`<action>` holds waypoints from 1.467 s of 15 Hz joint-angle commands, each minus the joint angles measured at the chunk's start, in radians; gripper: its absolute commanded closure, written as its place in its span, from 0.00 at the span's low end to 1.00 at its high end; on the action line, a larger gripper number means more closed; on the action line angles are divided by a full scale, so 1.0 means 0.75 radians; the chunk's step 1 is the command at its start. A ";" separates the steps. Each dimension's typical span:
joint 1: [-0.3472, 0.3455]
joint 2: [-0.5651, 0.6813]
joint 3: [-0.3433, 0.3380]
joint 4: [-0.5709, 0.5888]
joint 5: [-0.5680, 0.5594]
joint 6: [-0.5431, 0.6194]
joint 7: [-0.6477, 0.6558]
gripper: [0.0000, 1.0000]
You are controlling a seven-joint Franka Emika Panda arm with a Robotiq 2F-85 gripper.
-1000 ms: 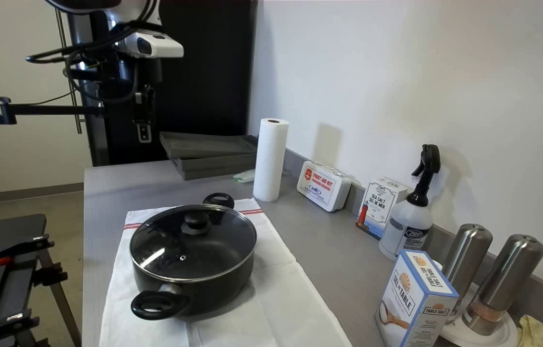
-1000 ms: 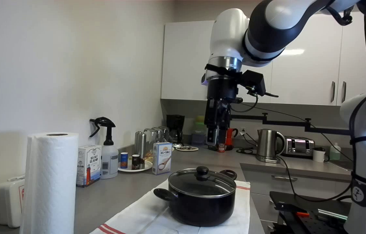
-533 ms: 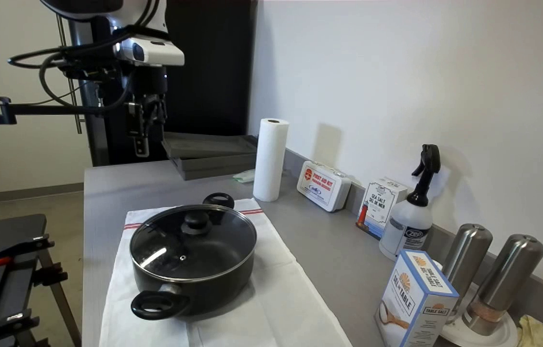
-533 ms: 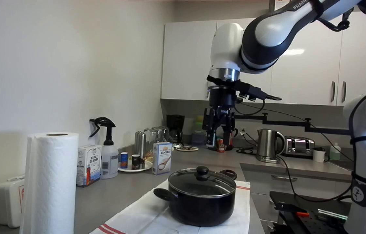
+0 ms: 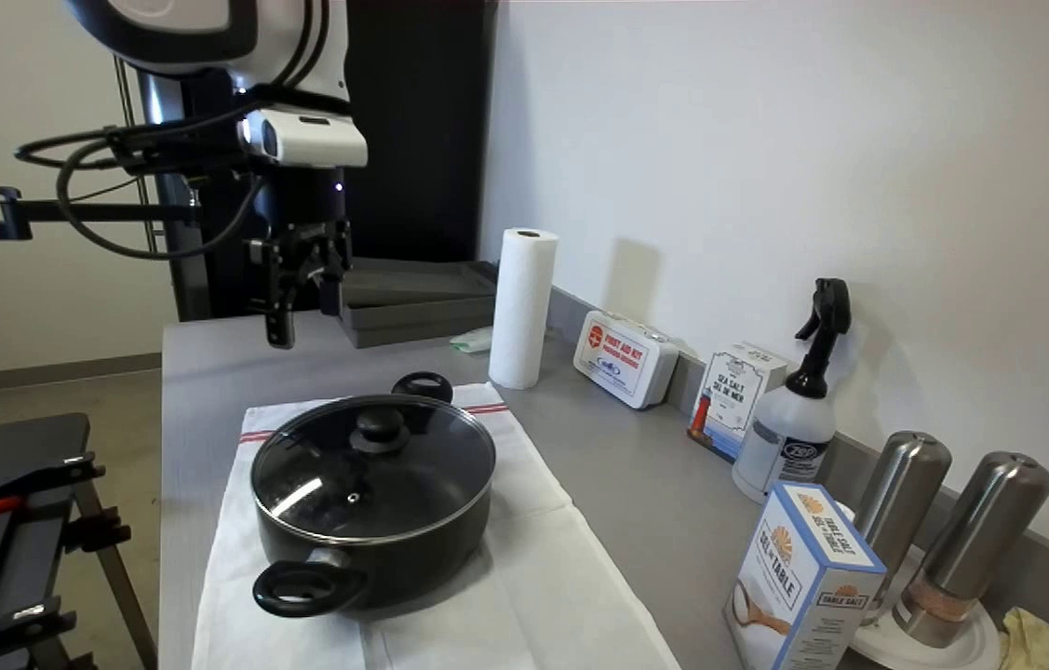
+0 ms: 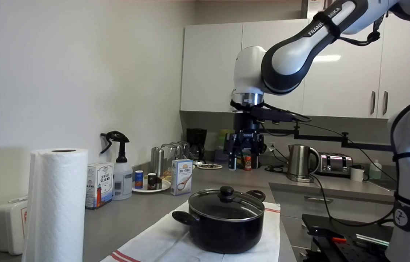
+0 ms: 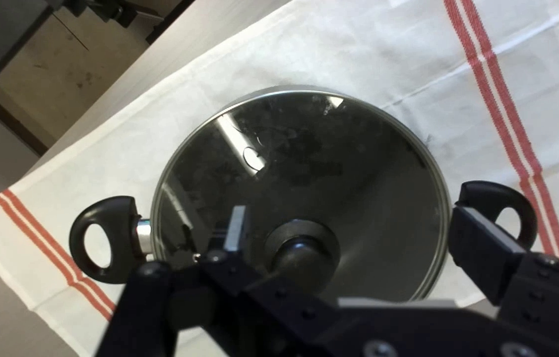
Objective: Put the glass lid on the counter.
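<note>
Raised gripper (image 5: 305, 315) in an exterior view, fingers spread apart, glass lid (image 5: 373, 473) seated on black two-handled pot (image 5: 417, 568), white cloth (image 5: 524, 554) beneath, paper-towel roll (image 5: 524, 312) standing on grey counter (image 5: 612, 465), first-aid case (image 5: 622, 361), sea-salt box (image 5: 733, 395), spray bottle (image 5: 786, 426)

In an exterior view, black jaws hang spread above the long, matte grey table (image 6: 128, 218). Lower than the jaws, and apart from them, a round, clear, black-knobbed glass lid (image 6: 226, 208) covers a black two-handled pot (image 6: 226, 234) (a white, red-striped cloth (image 6: 170, 242) lies beneath it).
</note>
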 commanded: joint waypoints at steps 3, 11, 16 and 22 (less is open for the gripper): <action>-0.015 0.142 -0.048 0.034 -0.093 0.118 0.139 0.00; 0.006 0.300 -0.131 0.089 -0.124 0.231 0.205 0.00; 0.027 0.374 -0.173 0.125 -0.109 0.271 0.193 0.00; 0.056 0.427 -0.207 0.160 -0.108 0.283 0.192 0.00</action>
